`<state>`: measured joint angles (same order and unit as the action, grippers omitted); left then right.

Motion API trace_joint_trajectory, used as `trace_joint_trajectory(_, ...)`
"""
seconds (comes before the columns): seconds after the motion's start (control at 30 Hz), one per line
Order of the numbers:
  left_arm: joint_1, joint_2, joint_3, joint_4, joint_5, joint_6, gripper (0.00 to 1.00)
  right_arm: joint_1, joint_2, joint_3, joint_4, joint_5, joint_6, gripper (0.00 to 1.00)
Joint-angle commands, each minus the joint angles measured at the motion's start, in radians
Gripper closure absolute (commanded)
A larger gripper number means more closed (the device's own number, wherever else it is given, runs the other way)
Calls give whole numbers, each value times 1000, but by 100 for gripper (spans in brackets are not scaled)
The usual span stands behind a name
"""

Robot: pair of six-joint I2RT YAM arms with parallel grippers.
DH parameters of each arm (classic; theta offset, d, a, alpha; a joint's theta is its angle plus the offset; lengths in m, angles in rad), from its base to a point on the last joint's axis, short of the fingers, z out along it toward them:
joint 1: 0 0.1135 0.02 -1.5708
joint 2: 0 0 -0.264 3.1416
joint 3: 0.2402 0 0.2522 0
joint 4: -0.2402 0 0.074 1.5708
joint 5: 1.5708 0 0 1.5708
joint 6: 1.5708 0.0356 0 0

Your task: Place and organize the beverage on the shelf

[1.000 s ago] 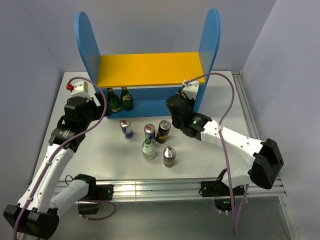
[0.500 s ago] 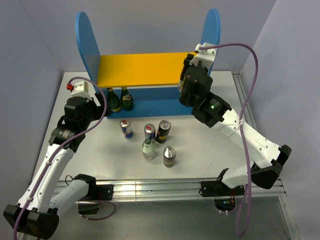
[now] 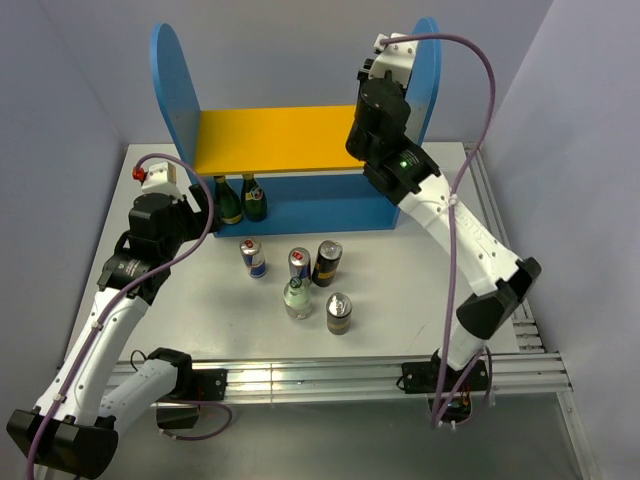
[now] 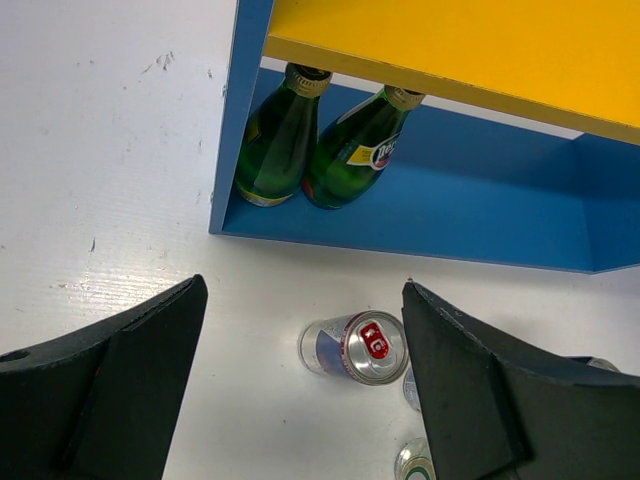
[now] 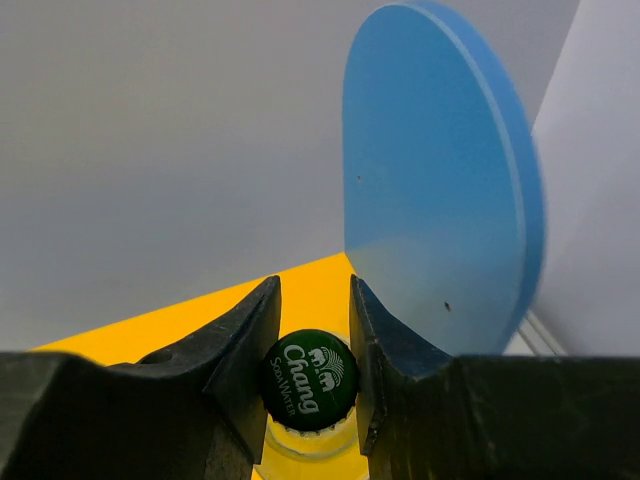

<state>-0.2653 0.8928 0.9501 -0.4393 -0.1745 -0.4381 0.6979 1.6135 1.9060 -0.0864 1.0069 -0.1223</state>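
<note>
while the right gripper pinches a clear glass bottle at its green cap, fingers pressed in from both sides, the right arm holds it above the right end of the yellow board of the shelf, close beside the round-topped right panel. whether the bottle's base touches the board cannot be told. the left gripper hangs spread wide and empty over the table, just in front of the shelf's left end. two green bottles stand side by side at the left end of the blue lower level, under the board. five more drinks stand upright and close together on the table before the shelf: two blue-and-silver cans, a black-and-gold can beside them, a second clear bottle nearer the arms, and another black-and-gold can just right of it.
</note>
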Motion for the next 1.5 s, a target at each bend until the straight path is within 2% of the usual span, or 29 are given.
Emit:
trace_joint_trajectory(0.0, -3, -14, 10, 1, -14, 18, 15, -53, 34, 136, 48, -70, 19, 100)
trace_joint_trajectory(0.27, -3, -11, 12, -1, -19, 19, 15, -118, 167, 263, -15, -116, 64, 100)
trace_joint_trajectory(0.67, -3, -12, 10, -3, -20, 19, 15, -163, 187, 203, -27, -116, 121, 100)
trace_joint_trajectory(0.73, -3, -12, 12, -1, -19, 19, 15, -164, 189, 199, -27, -113, 121, 93)
trace_joint_trajectory(0.87, -3, -11, 10, -3, -22, 21, 15, -169, 189, 182, -29, -106, 121, 57)
trace_joint_trajectory(0.97, -3, -14, 12, -3, -22, 21, 15, -170, 181, 156, -16, -100, 121, 41)
trace_joint_trajectory(1.07, -3, -14, 12, -1, -22, 19, 15, -170, 175, 137, -10, -91, 121, 29)
trace_joint_trajectory(1.23, -3, -12, 9, -3, -22, 21, 15, -169, 131, 79, 7, -90, 168, 17)
trace_joint_trajectory(1.47, -3, -5, 10, -1, -25, 24, 14, -143, 7, -5, -36, -88, 219, 14)
